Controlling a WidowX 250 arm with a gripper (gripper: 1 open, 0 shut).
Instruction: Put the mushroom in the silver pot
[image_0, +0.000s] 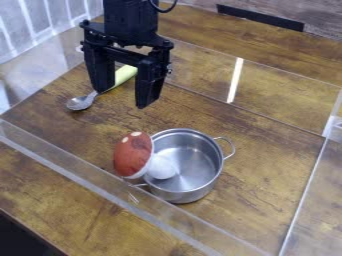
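Overall, largest first:
Gripper (120, 92): upper left of the frame, above the table (267, 85); jaws spread wide, holding nothing.
Pot (193, 172): lower centre, upright.
Mushroom (135, 156): cap against the pot's left rim, white stem over the opening; tilted.
Handling: probably light, fairly firm, smooth; the rounded cap may roll or slip. Grasp across the cap's widest part.
Spoon (83, 101): left, below the gripper; apparently untouched.
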